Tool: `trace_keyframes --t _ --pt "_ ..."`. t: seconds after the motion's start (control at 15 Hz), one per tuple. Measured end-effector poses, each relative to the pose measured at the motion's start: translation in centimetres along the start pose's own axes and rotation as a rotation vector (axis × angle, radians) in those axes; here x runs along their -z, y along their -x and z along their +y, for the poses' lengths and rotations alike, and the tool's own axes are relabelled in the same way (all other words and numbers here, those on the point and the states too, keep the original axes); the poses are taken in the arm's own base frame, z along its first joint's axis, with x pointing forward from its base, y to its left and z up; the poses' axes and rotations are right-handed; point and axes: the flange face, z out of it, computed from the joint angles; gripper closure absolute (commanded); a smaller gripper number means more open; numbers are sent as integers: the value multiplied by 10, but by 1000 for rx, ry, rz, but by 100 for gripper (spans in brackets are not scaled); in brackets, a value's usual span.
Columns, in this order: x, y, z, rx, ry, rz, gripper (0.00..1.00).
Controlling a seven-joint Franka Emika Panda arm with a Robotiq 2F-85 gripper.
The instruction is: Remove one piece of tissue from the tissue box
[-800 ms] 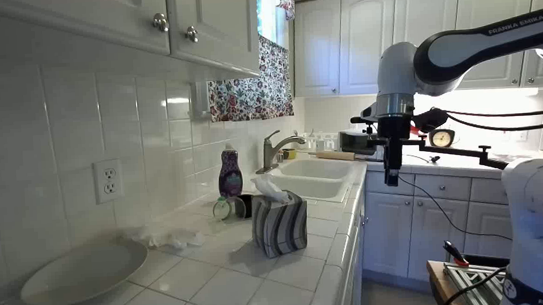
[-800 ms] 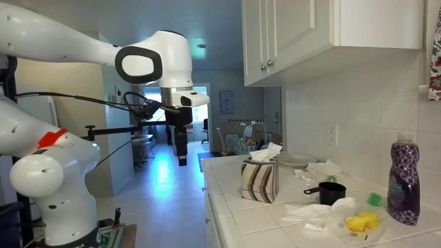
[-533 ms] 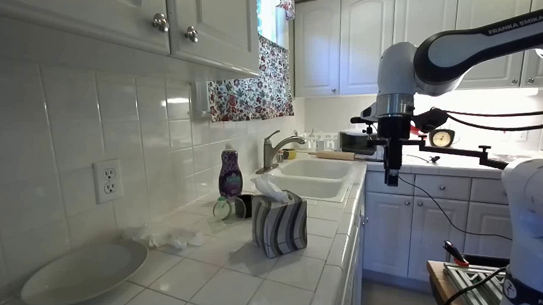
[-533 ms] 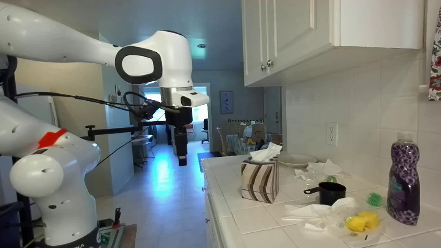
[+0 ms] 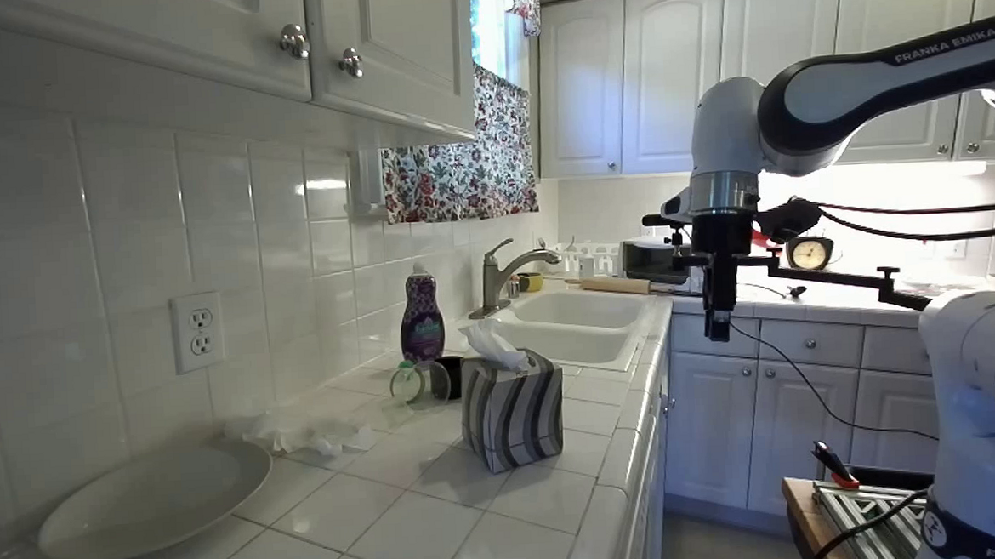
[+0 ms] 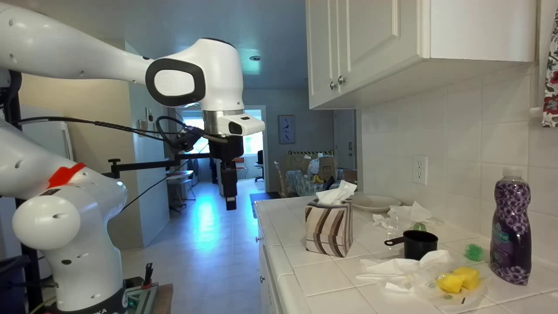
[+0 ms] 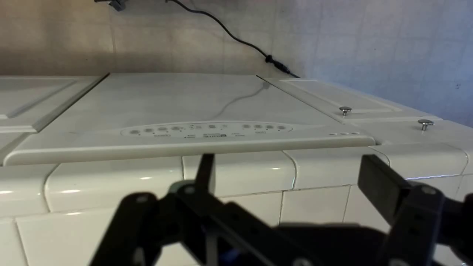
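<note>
Poised, with the reach not yet made

In an exterior view the box (image 5: 513, 417) stood upright on the tabletop (image 5: 416, 522), nearer its outer edge than the plate (image 5: 156, 502) did, a spot that presumably suited a reach from above. The tissue (image 5: 496, 348) rose from the box's top, its lower part hidden inside, so that a loose fold was offered for pinching. The gripper (image 5: 717, 326) pointed straight down, well apart from the box, likely to come down over that fold.

In an exterior view the cup (image 6: 419, 245), the loose paper (image 6: 400, 265) and the bottle (image 6: 510, 229) all sat farther from that edge than the box, an arrangement that probably kept them out of the arm's (image 6: 96, 61) way.

In the wrist view the gripper was spread wide with nothing held in it, a span probably meant to straddle the tissue. A dishwasher (image 7: 199, 98) and the tabletop's edge showed, but no box, so a move across seemed called for before any descent.
</note>
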Motion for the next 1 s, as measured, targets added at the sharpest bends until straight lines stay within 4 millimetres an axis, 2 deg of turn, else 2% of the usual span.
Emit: trace_keyframes --t 1.0 --pt "2 1 3 19 29 -10 0"
